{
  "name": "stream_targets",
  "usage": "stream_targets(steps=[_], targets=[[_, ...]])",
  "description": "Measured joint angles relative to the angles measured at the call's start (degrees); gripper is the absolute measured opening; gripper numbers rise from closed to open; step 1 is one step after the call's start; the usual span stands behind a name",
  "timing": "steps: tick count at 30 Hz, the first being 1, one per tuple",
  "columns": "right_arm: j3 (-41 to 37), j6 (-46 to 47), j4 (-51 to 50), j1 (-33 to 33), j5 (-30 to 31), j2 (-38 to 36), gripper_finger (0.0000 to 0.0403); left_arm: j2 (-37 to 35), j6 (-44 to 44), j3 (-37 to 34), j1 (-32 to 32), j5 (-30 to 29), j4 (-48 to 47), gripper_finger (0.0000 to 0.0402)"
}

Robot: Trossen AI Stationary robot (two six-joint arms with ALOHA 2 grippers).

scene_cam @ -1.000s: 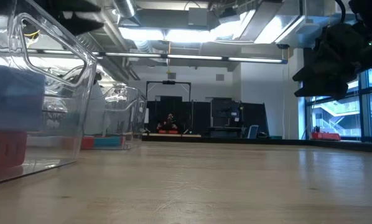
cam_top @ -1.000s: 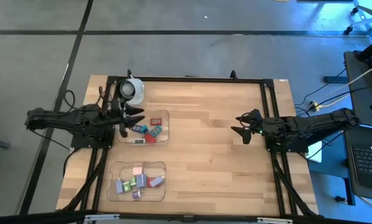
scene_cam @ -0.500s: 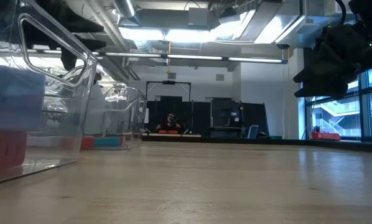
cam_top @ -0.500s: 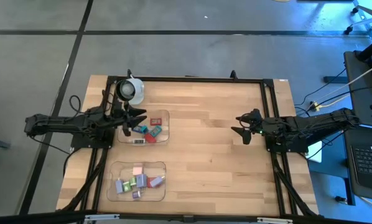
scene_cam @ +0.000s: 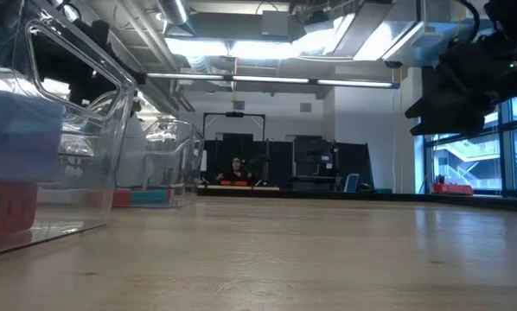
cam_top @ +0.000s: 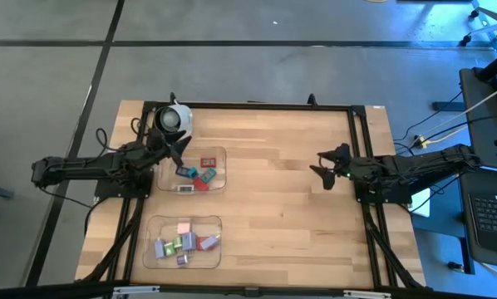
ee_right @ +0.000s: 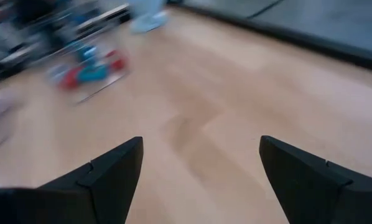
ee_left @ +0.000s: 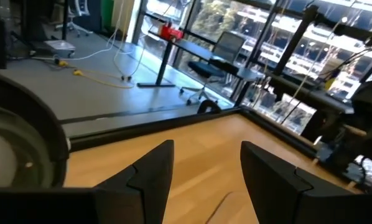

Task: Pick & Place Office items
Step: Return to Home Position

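Left tool hangs part open, jaws with nothing between them, right over the corner of the upper clear shallow plastic tray that lies nearest the white round cup-like object. Over on the other side of the light wooden tabletop, well apart from both trays, the right tool is open wider and empty too, poised above bare wood near the right-hand frame. And the small blocky office items lie in the trays: red and teal-blue pieces in that upper one, pink, lavender, green and red pieces clustered in the lower clear shallow plastic tray by the tabletop's front-left corner.
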Motion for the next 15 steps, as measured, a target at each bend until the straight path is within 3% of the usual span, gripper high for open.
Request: stream_targets(steps=[6,15], targets=[[0.00,7.09,-4.33,-0.02,13.70,0.00,0.0322,0.02,1.21,0.00,1.11,-0.03,-1.91,0.0182],[0.00,7.02,-5.55,0.00,11.58,0.02,0.0322,0.02,3.37,0.00,1.42,-0.09,-4.84,0.0182]])
